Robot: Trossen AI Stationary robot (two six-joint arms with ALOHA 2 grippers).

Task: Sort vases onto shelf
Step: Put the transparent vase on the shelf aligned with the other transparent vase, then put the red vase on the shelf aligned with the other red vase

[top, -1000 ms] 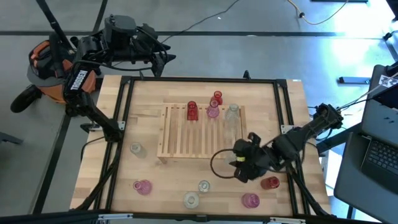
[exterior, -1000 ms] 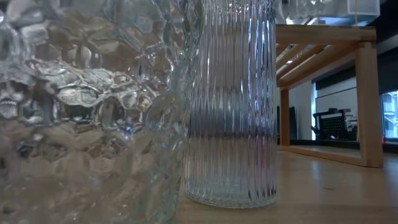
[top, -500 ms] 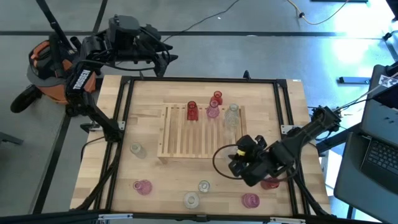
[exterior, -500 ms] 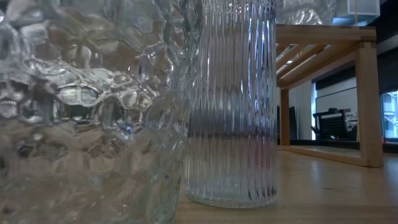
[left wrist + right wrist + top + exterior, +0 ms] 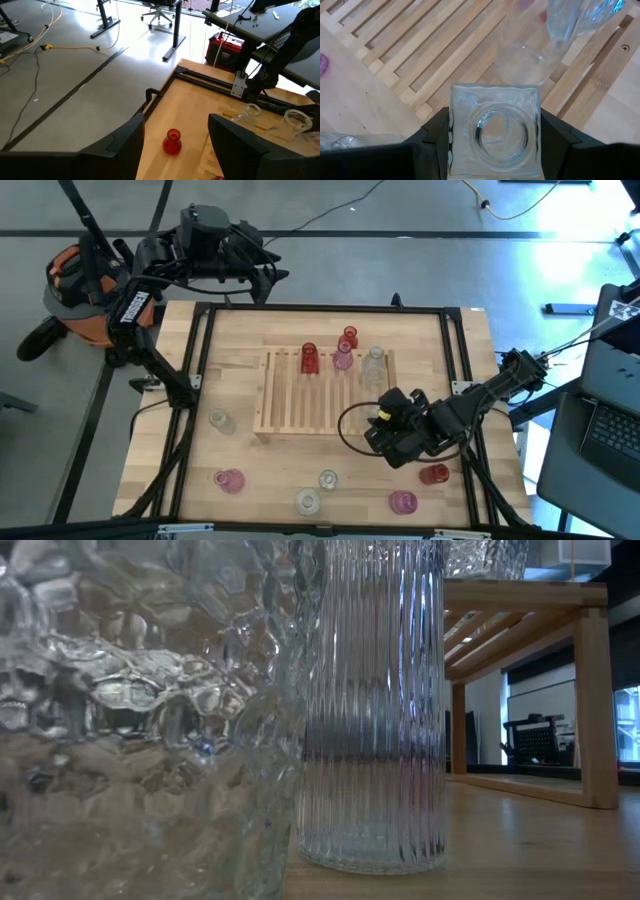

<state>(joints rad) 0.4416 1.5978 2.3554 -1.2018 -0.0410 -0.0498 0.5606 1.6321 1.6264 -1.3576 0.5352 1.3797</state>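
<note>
- Grey concrete floor with loose cables surrounds your pale wooden table (image 5: 250,340); an orange and black vacuum (image 5: 75,290) sits off its far left corner, and a laptop (image 5: 610,430) rests at the right edge.
- Your left gripper (image 5: 175,150) hangs beyond the table's far left corner, over the floor. Its fingers stand partly apart with nothing between them; its wrist view looks down on a red vase (image 5: 172,141) standing on the table.
- On the bare table near the left you see a clear vase (image 5: 218,420) and a pink vase (image 5: 230,480).
- Your shelf (image 5: 300,395), the slatted wooden rack, lies mid-table. Along its far edge stand two red vases (image 5: 309,357), a pink one and a clear one.
- Two clear vases (image 5: 327,479) stand near the front edge; the low view is filled by their glass.
- Your right gripper (image 5: 495,140) is at the shelf's near right corner, its jaws closed on a square clear vase (image 5: 495,131), gripping both sides.
- Just beside that arm, a red vase (image 5: 433,473) and a pink vase (image 5: 402,502) stand on the table.
</note>
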